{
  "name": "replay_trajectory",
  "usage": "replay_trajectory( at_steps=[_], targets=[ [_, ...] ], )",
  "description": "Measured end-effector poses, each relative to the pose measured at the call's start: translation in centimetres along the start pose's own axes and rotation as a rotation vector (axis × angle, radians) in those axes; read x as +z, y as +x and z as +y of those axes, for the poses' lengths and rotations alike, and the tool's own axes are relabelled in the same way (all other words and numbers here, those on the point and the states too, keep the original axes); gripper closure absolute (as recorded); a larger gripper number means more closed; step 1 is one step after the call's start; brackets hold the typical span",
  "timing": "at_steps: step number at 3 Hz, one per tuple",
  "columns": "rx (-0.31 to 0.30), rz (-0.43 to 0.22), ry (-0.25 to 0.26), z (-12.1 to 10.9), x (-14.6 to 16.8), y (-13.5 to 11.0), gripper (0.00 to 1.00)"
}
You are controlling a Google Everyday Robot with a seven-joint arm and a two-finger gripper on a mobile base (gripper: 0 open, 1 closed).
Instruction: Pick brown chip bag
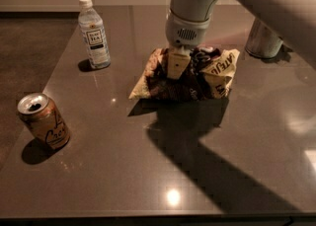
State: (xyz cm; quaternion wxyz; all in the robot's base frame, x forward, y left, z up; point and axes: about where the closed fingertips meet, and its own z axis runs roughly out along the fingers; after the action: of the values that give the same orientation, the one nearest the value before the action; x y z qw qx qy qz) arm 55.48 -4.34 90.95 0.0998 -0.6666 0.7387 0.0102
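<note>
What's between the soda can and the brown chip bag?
Only bare tabletop, in the camera view; the pincer is over the brown chip bag.

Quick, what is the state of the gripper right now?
Gripper: at the brown chip bag, from above; nearly closed, holding it.

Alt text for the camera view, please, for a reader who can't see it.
The robot's end effector is holding a crumpled brown chip bag just above the middle of a dark glossy table. An opened drink can stands at the front left and a clear water bottle stands upright at the back left, both well apart from the bag.
</note>
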Motion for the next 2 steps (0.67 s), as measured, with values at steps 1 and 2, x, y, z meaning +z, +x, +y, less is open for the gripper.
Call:
replay_trajectory(
  at_steps=[1, 2],
  targets=[
    [-0.023, -0.088, 0.028, -0.8, -3.6, -1.2, 1.0],
    [-0.059, -0.155, 0.059, -0.9, -6.8, -2.6, 1.0]
  ],
)
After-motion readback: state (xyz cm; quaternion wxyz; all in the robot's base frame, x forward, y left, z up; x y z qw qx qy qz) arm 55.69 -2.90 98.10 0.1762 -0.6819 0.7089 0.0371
